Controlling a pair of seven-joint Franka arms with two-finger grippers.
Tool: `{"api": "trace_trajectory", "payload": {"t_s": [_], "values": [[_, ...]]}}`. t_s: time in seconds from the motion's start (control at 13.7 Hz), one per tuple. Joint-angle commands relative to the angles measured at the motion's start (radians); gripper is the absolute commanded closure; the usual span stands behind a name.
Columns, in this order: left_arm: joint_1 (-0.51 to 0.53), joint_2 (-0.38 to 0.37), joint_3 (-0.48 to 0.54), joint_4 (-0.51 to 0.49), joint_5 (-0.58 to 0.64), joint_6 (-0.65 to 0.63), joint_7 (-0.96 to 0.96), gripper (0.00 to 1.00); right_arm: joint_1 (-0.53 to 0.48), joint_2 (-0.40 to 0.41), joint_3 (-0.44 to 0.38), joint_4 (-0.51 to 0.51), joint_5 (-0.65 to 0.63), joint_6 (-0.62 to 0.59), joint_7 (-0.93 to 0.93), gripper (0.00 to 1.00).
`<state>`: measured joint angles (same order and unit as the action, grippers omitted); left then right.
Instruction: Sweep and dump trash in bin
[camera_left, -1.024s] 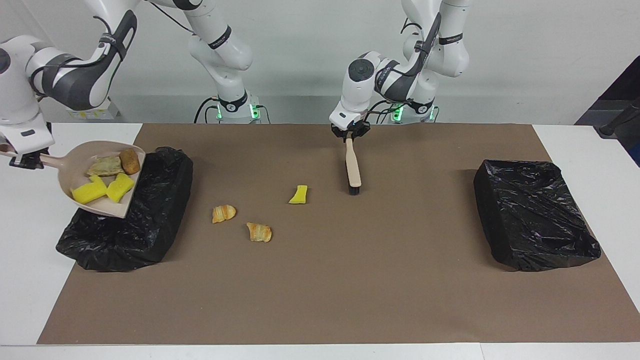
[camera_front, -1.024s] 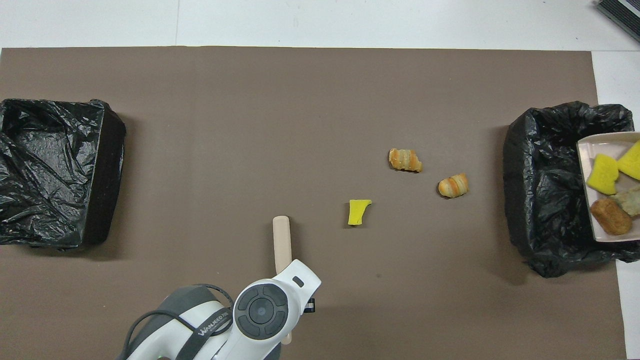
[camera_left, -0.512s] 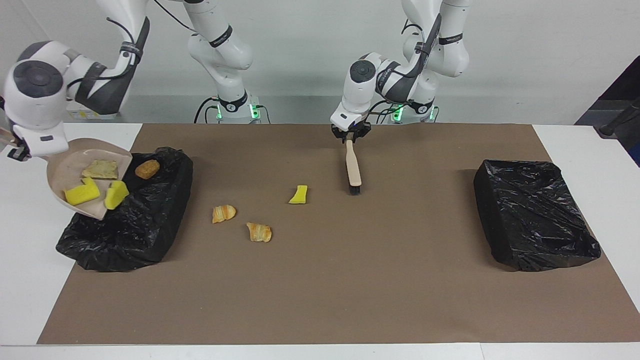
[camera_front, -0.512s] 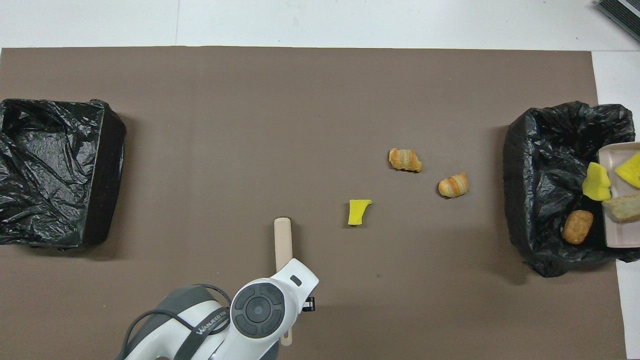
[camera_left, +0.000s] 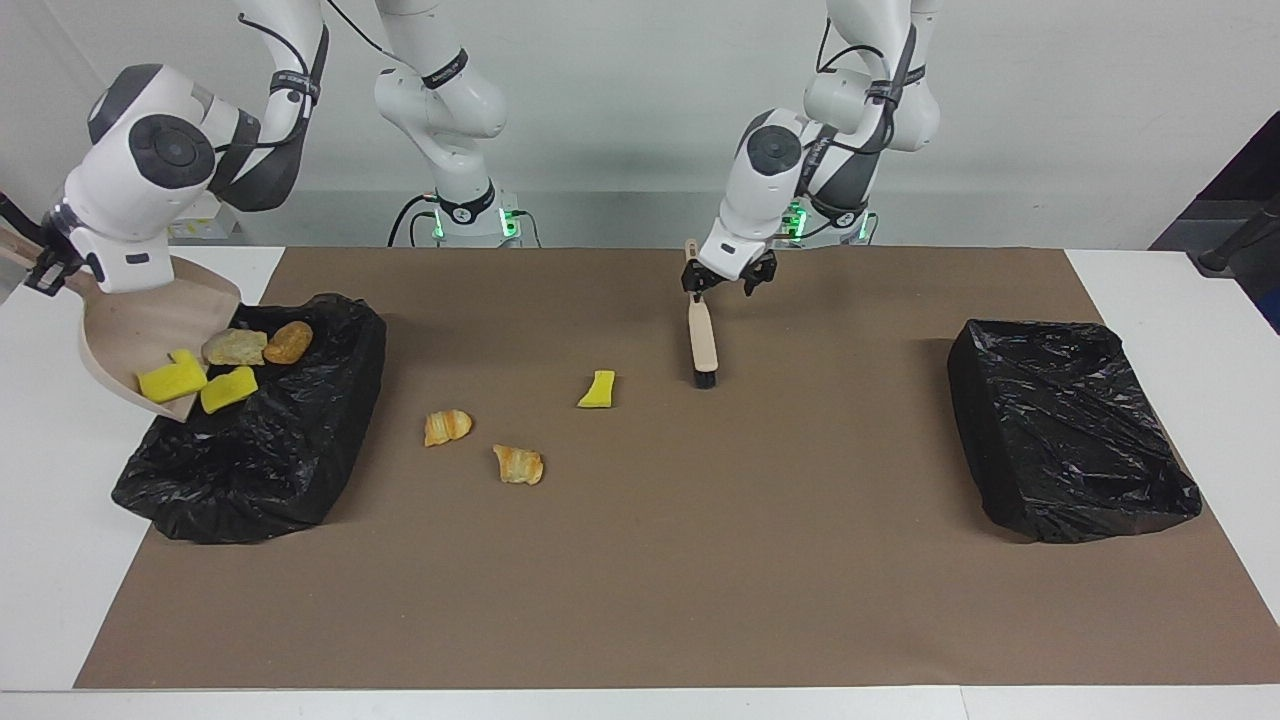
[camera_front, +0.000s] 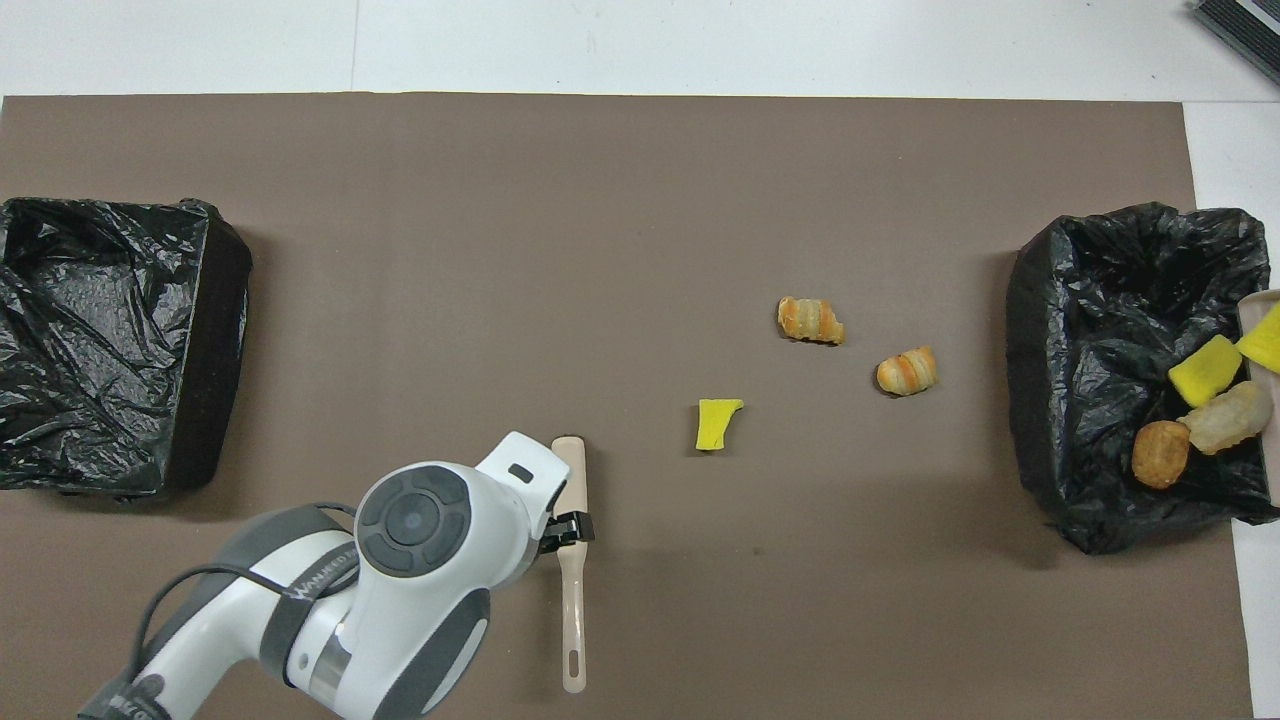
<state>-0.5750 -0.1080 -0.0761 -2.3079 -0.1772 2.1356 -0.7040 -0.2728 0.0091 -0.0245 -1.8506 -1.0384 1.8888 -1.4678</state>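
Here, a white tabletop (camera_left: 45, 560) carries a broad brown mat (camera_left: 700, 570) against a plain pale wall, with a black-lined bin at each end of the mat.

Over the bin at the right arm's end (camera_left: 300, 460), the right claw (camera_left: 40, 272) is clenched on the handle of a beige dustpan (camera_left: 130, 325), which is tipped steeply toward the liner. A brown bun (camera_left: 290, 342) and a pale chunk (camera_left: 233, 347) lie on the liner, touching. Two yellow sponge pieces (camera_left: 170, 382) (camera_left: 228, 388) sit at the dustpan's lip; the overhead view shows one in the bin and one on the pan's edge.

Three scraps lie on the mat between the brush and that bin: a yellow sponge piece (camera_left: 597, 389) and, farther from the robots, two pastries (camera_left: 447, 427) (camera_left: 518, 465), all apart.

Near mid-mat, the left claw (camera_left: 726, 277) hangs released, fingers spread, over the handle of the brush (camera_left: 703, 340), which lies flat.

The bin at the left arm's end (camera_left: 1060, 430) stands well apart from the scraps, with bare mat between them and along the edge farthest from the robots.
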Motion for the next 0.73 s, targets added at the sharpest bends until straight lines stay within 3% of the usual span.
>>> {"api": "trace_trajectory", "payload": {"t_s": [0.0,0.22,0.44,0.66], "values": [[0.116,-0.03,-0.005,0.08,0.041,-0.081,0.075,0.0,0.029,-0.063,0.012,-0.03,-0.045,-0.029,-0.023,1.0],[0.259,-0.05,-0.005,0.16,0.048,-0.176,0.239,0.0,0.134,-0.084,0.011,-0.052,-0.106,-0.114,0.007,1.0],[0.381,-0.05,-0.005,0.18,0.137,-0.218,0.401,0.0,0.136,-0.103,0.011,-0.044,-0.108,-0.129,0.009,1.0],[0.507,-0.062,-0.005,0.209,0.148,-0.235,0.588,0.0,0.155,-0.113,0.026,-0.044,0.022,-0.151,0.015,1.0]]}}
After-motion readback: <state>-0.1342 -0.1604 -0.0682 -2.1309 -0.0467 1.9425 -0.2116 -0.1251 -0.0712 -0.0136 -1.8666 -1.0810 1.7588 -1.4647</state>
